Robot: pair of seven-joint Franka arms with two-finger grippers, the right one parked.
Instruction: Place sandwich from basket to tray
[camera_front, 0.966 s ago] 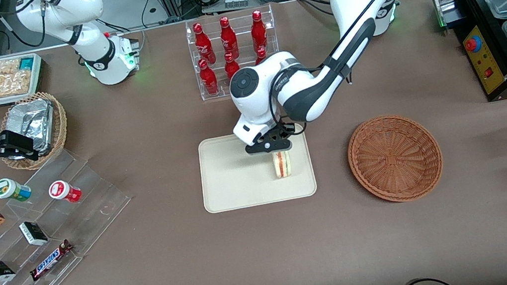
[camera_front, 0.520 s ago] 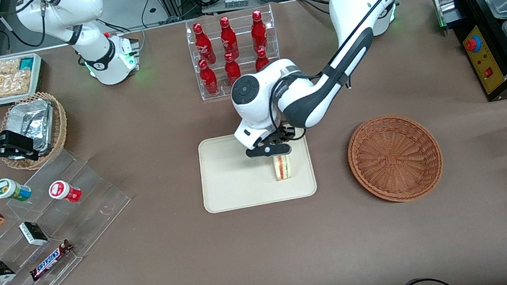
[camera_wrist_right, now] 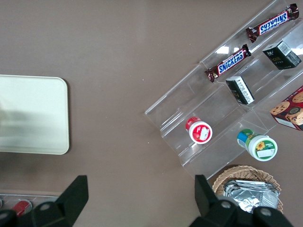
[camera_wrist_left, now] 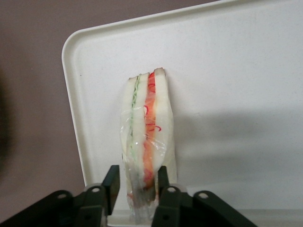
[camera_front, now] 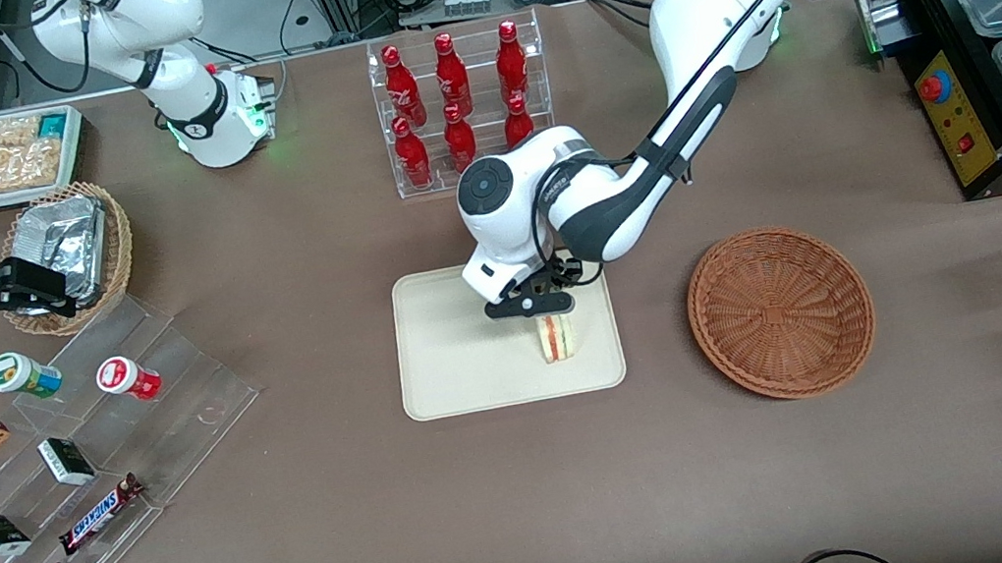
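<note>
We see the end effector (camera_front: 537, 308) opening above the film-wrapped sandwich (camera_wrist_left: 146, 142), which stands on edge on the tray (camera_front: 454, 368) directly beneath it. We judge it light, soft and slippery: grip the bread faces gently.

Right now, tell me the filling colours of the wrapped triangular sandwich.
Red and green between white bread, clearest in the left wrist view.
</note>
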